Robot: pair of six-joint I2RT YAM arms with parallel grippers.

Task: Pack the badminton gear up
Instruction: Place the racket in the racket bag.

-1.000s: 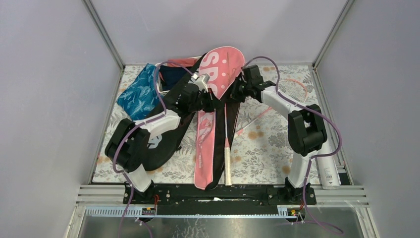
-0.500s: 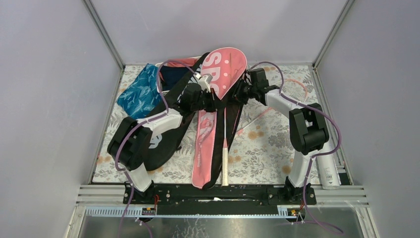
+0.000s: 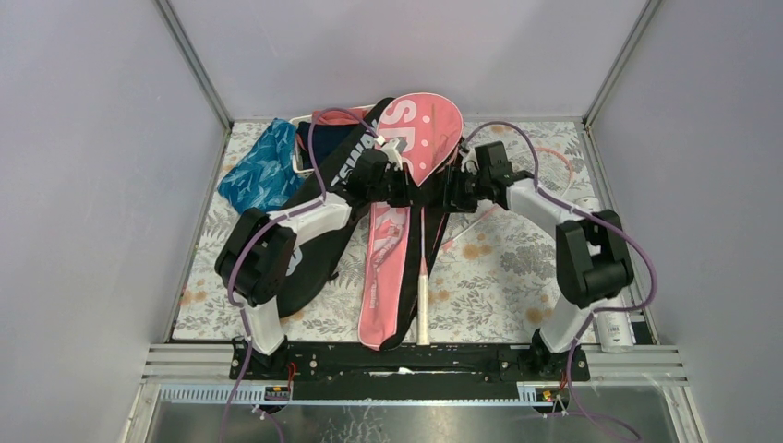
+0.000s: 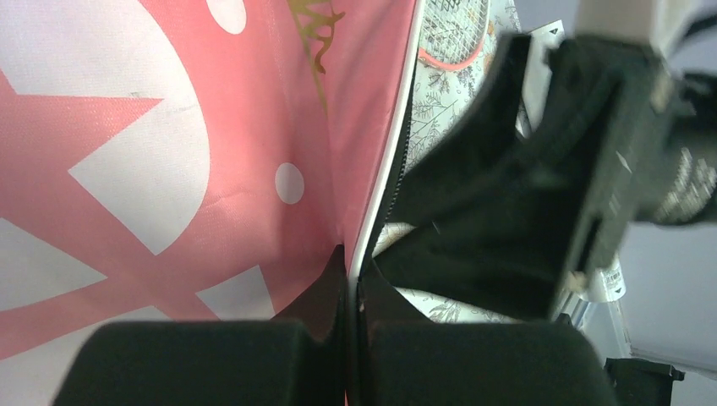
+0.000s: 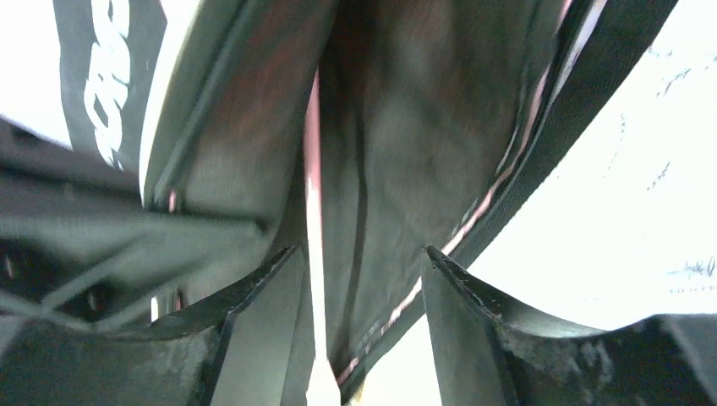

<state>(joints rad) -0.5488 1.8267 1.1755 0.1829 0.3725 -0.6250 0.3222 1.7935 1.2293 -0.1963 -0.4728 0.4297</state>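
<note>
left gripper (image 4: 348,338) pinches the piped edge of the pink racket-shaped fabric bag (image 3: 392,258), which lies mid-table from 12 to 6 o'clock. right gripper (image 5: 363,321) is spread wide, with the shaft of the thin white-handled racket (image 3: 424,300) beyond its fingers.

Blue cloth (image 3: 261,168), floral table cover (image 3: 503,268)
</note>
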